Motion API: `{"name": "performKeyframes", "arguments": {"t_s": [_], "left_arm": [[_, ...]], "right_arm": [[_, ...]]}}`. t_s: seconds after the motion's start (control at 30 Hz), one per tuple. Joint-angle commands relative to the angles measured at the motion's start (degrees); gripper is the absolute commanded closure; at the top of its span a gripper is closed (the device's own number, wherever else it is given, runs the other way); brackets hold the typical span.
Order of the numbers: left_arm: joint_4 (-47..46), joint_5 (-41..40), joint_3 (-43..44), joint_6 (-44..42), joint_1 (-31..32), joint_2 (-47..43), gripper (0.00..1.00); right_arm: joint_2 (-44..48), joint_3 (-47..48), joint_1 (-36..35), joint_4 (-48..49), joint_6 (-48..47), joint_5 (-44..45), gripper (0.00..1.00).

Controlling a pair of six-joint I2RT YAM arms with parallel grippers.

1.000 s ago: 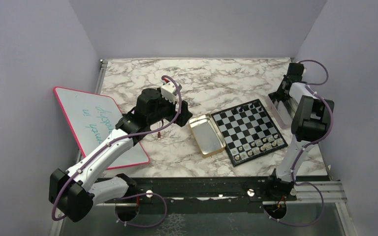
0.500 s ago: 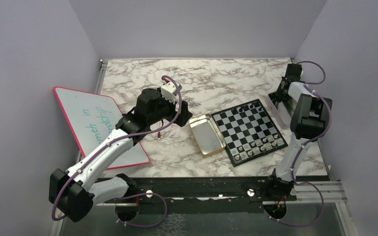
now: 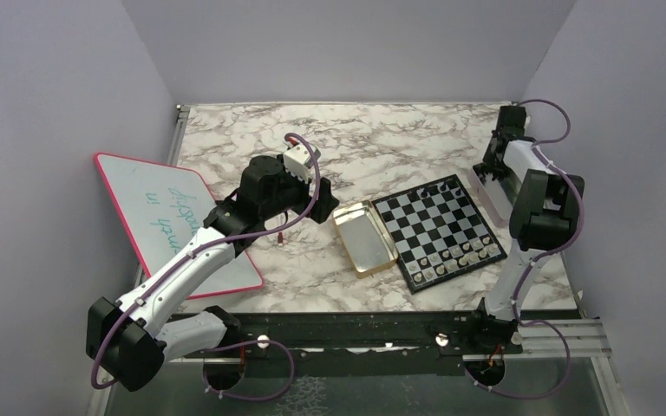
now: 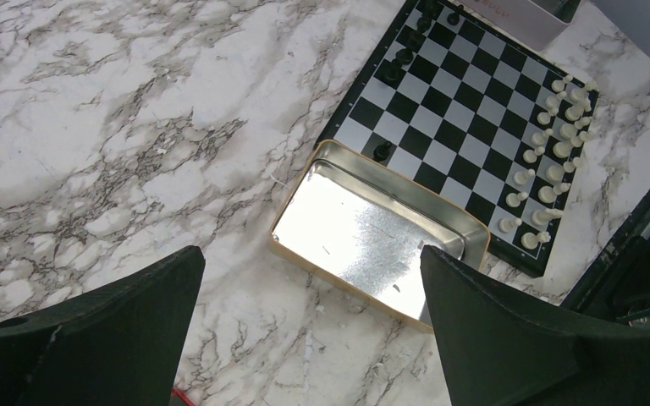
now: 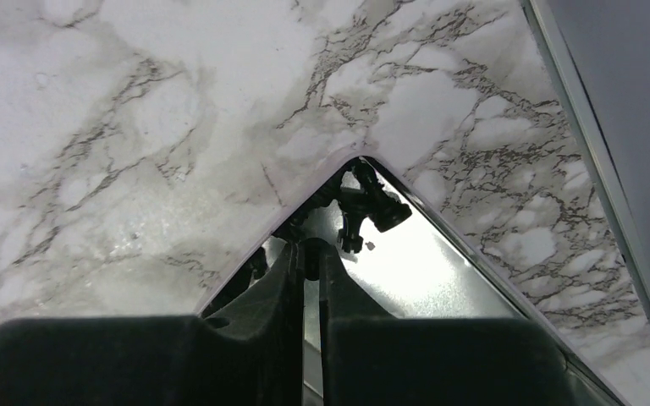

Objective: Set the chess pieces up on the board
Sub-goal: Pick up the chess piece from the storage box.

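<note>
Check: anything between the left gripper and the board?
Yes. The gold tin lies flat between the left gripper and the board, one long side right up against the board's edge. Nothing else visible in that gap.

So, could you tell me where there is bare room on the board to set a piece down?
The board is bare in its middle ranks, between the white pieces and the black pieces, with gaps along the black edge. The white edge is crowded. The marble behind the gold tin is free.

Tin (image 3: 357, 245) lies just left of board (image 3: 439, 224).
</note>
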State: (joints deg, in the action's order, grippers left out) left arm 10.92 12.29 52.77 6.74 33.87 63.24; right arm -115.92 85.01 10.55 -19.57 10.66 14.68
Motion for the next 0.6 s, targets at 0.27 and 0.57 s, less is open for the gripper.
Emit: {"name": "performKeyframes", "arguments": {"t_s": [0.27,0.57], "left_arm": [[-0.9,-1.4,-0.3,-0.3,0.1,-1.6,0.01],[-1.1,-1.8,-0.5,-0.2,0.1,-1.9,0.01]], "right_arm": [[12.9,-3.4,-2.7,-4.9,2.0,1.8,0.99],[20.7,-7.6,-9.0,-9.0,5.3,-1.8,0.99]]}}
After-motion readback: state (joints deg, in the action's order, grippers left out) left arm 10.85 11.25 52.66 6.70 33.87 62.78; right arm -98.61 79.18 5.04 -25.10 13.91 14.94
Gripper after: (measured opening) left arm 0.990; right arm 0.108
